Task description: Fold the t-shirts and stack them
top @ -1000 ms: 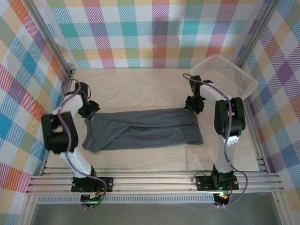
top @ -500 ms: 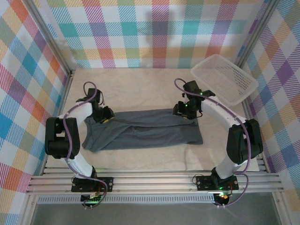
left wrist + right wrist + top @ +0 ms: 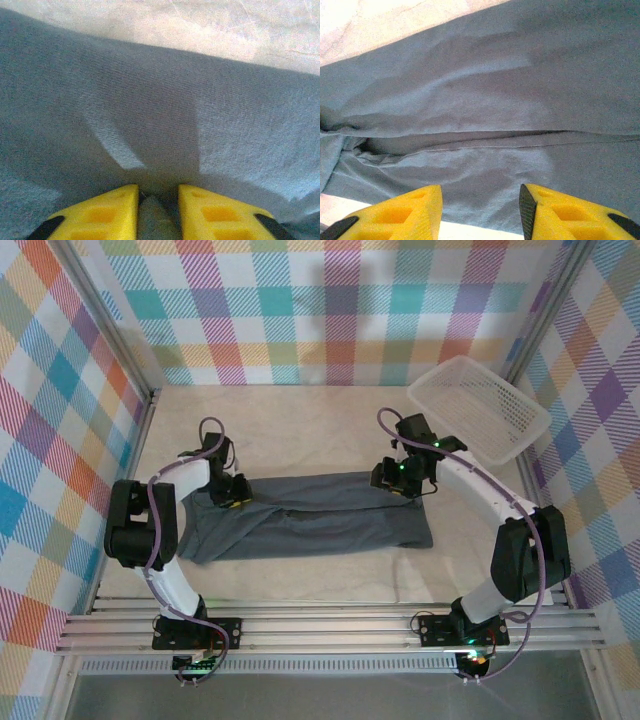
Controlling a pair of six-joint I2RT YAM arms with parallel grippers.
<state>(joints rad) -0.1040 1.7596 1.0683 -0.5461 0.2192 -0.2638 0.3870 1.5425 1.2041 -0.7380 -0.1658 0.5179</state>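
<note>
One dark grey t-shirt [image 3: 320, 515] lies folded into a long strip across the middle of the table. My left gripper [image 3: 232, 492] is down on the strip's far edge near its left end. In the left wrist view its yellow fingers [image 3: 107, 207] stand close together, and a small ridge of the t-shirt [image 3: 150, 100] is pinched between them at the left gripper [image 3: 158, 195]. My right gripper [image 3: 393, 478] sits over the far edge near the right end. Seen from the right wrist, the right gripper [image 3: 480, 195] is open, with flat t-shirt cloth [image 3: 485, 100] below the gap.
A white mesh basket [image 3: 480, 405] rests tilted in the far right corner. Bare pale table [image 3: 300, 420] lies behind the shirt, and a narrower strip in front. Checked walls close three sides. Metal rails [image 3: 320, 625] run along the near edge.
The left gripper moved right along the shirt's far edge and its jaws narrowed onto the cloth. The right arm stretched out and its gripper shifted slightly left. The shirt lies as before.
</note>
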